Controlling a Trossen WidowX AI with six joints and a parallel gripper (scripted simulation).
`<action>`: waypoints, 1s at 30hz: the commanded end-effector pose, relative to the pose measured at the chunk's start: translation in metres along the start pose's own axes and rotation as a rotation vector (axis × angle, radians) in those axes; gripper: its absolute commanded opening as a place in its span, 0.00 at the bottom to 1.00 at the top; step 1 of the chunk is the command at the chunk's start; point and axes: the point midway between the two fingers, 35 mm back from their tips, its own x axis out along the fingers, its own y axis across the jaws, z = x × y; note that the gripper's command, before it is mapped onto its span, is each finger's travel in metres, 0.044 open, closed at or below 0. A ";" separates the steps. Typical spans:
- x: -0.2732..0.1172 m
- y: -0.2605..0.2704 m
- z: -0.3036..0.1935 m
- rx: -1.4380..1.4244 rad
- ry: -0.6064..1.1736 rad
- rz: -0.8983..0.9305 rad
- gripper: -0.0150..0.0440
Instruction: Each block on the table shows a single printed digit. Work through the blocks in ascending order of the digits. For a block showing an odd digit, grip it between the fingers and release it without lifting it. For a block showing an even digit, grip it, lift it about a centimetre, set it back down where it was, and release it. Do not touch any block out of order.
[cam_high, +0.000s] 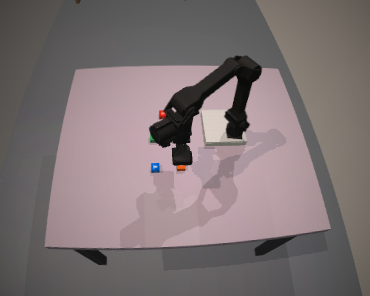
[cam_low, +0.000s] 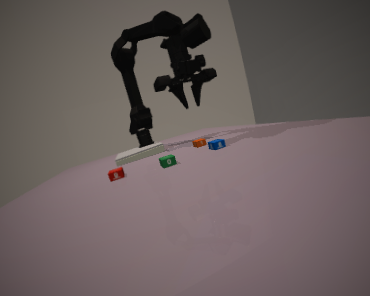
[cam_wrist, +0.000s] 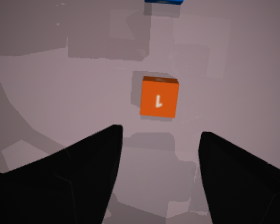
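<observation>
An orange block (cam_high: 181, 168) (cam_low: 199, 143) (cam_wrist: 159, 100) showing a 1 rests on the table. My gripper (cam_low: 193, 106) (cam_wrist: 161, 138) hangs well above the table, partly open, with nothing between its fingers. The orange block lies below and ahead of the fingertips in the wrist view. A blue block (cam_high: 155, 168) (cam_low: 216, 144) (cam_wrist: 164, 1) stands beside the orange one; its digit is too small to read. A green block (cam_high: 152, 139) (cam_low: 167, 161) seems to show a 0 and is partly hidden by the arm in the top view. A red block (cam_high: 162, 114) (cam_low: 116, 174) has an unclear digit.
The arm stands on a white base plate (cam_high: 212, 125) (cam_low: 140, 152) on the pink table (cam_high: 100, 210) (cam_low: 280, 200). In the top view the forearm passes over the area near the red and green blocks. Arm shadows fall across the table.
</observation>
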 end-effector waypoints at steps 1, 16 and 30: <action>-0.005 -0.002 -0.003 0.003 0.014 -0.011 0.46; -0.007 0.004 0.061 0.003 0.009 -0.010 0.46; 0.067 0.004 0.078 0.003 0.007 -0.011 0.77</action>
